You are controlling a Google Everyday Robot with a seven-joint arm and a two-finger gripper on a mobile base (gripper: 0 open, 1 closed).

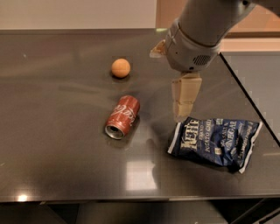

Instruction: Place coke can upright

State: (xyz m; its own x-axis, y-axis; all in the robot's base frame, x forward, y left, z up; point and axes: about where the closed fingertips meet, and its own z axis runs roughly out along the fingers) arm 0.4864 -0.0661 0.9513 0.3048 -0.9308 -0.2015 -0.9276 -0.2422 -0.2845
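While the dark, glossy tabletop [52, 131] fills most of the view, a pale wall [78, 13] runs behind its far edge and a warm orange-brown band shows at the top right. The surface mirrors the room: a bright square patch of light [139, 175] sits near the front edge, and soft streaks cross the left half. Past the table's right edge, which cuts diagonally down the frame, a grey floor area [258, 74] shows.

3 loose things rest on the top. The coke can [122, 117] lies on its side near the middle, its length slanted, with 1 silver end turned toward the front left and the white script facing up. An orange ball [120, 68] sits behind it, well apart. A dark blue potato chip bag [214, 142] lies flat to the right of the can.

The grey arm [197, 35] comes in from the upper right, and its tan gripper [183, 111] hangs tip-down above the table, just behind the chip bag's left end. The gripper is wide open. The coke can lies to the gripper's left, apart from it and not touching it, with bare tabletop between the 2.
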